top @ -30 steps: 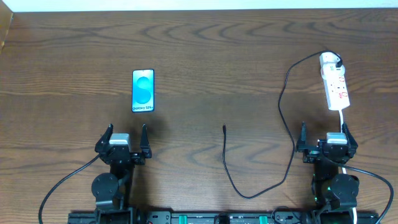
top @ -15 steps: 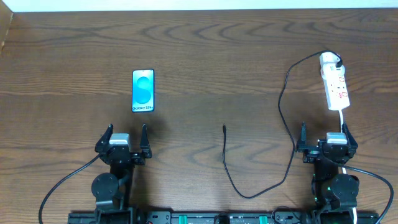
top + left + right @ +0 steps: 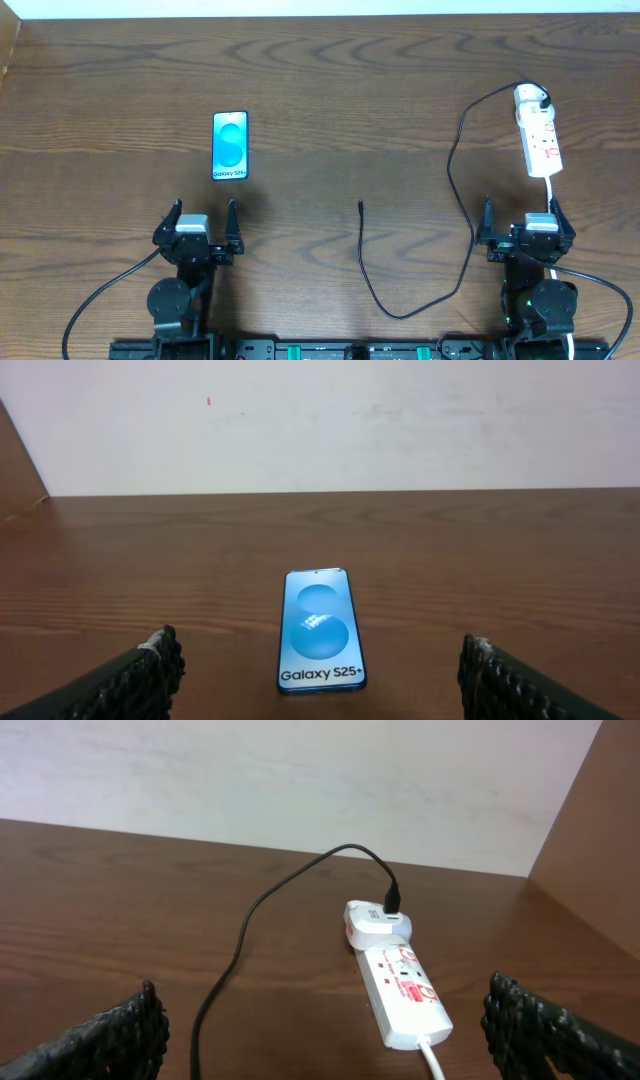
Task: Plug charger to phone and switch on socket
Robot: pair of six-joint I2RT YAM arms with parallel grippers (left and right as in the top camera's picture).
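The phone (image 3: 230,146) lies flat on the table, blue screen up, straight ahead of my left gripper (image 3: 204,215), which is open and empty; it also shows in the left wrist view (image 3: 320,630). The white power strip socket (image 3: 539,140) lies at the far right, ahead of my open, empty right gripper (image 3: 520,213). The charger's white adapter (image 3: 528,97) sits plugged in at the strip's far end. Its black cable (image 3: 452,170) loops down and back to a free plug tip (image 3: 360,206) at mid-table. The right wrist view shows the strip (image 3: 405,995), adapter (image 3: 378,924) and cable (image 3: 240,950).
The strip's white cord (image 3: 551,192) runs back toward the right arm's base. A pale wall rises behind the far table edge (image 3: 320,493). A raised wooden side panel (image 3: 590,850) stands at the right.
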